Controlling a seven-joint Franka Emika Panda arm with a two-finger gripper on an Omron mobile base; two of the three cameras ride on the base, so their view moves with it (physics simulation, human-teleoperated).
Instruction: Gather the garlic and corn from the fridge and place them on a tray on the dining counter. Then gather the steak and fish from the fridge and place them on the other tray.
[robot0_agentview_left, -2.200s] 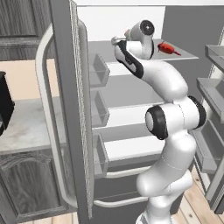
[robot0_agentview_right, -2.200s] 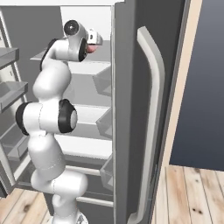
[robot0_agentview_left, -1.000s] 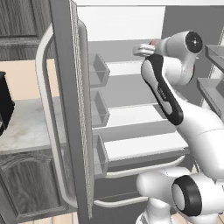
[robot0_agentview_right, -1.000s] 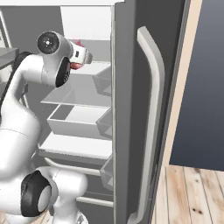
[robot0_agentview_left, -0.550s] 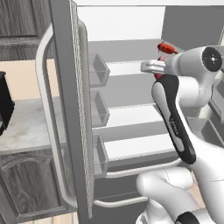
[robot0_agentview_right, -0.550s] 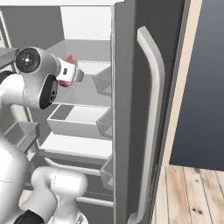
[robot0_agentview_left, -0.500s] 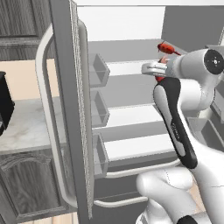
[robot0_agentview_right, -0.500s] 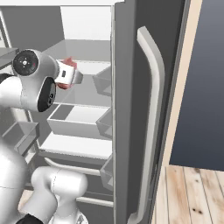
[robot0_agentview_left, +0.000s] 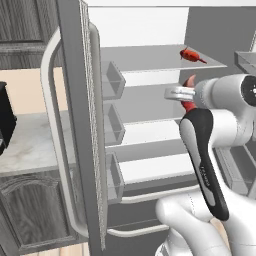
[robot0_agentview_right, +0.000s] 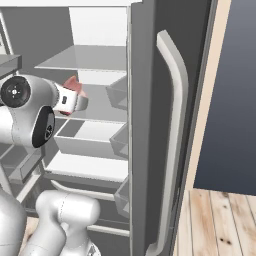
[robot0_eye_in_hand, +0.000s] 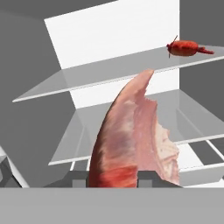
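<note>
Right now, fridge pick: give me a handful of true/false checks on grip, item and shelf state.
1. The gripper is shut on the steak. True.
2. The steak lies flat on a shelf. False: it stands up between the fingers, clear of the shelves, in the hand view.
3. A small red item sits on the upper glass shelf. True.
4. The fridge doors are closed. False: both doors stand open and the shelves show.
5. The gripper holds the corn. False: the piece in it is red and pink, not green.
</note>
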